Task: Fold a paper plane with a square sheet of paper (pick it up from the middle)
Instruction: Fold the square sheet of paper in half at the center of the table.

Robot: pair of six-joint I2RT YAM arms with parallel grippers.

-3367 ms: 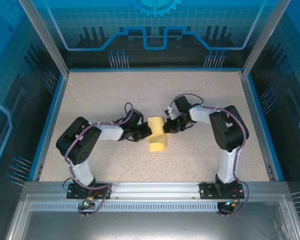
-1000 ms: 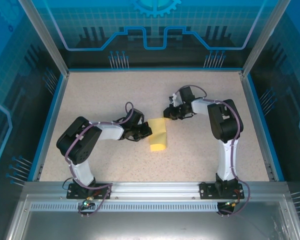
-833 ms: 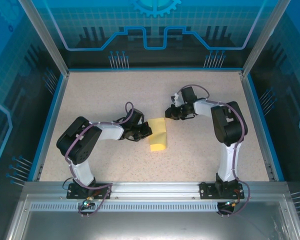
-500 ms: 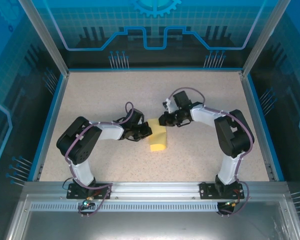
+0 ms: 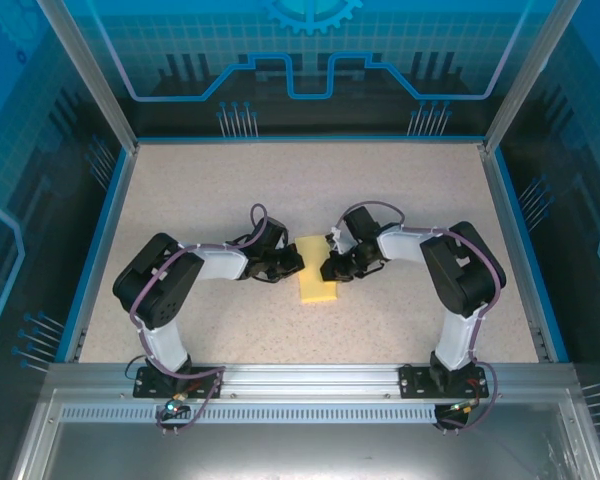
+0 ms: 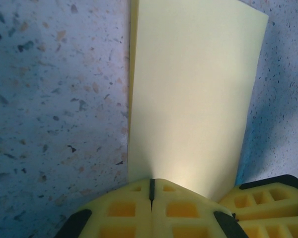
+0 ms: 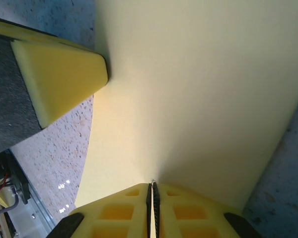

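Left gripper [image 6: 151,191]: closed up tight, pads meeting with no gap at the seam, tips right on the left edge of the paper.
Right gripper [image 7: 152,192]: slightly open, pads a little apart, tips on the right edge, facing its partner across the strip.
Grip or press: hard to call from the wrist views; possibly just bearing down on the paper rather than pinching it.
Square sheet of paper [image 5: 317,288]: no square now, lying flat as a narrow yellow rectangle, long side running far to near, mid-table between the two tips.
Crease: one long fold, apparently down the right side, opposite where a second layer peeks out in the left wrist view.
Table [image 5: 210,190]: speckled beige, paper resting near the centre, well apart from the blue walls.
Done so far: first halving fold, by the look of it, being flattened from both sides.
Left to do: nose corners, wing folds, the pick-up from the middle; no point, no dart shape yet.
Progress call: early, roughly one fold in.
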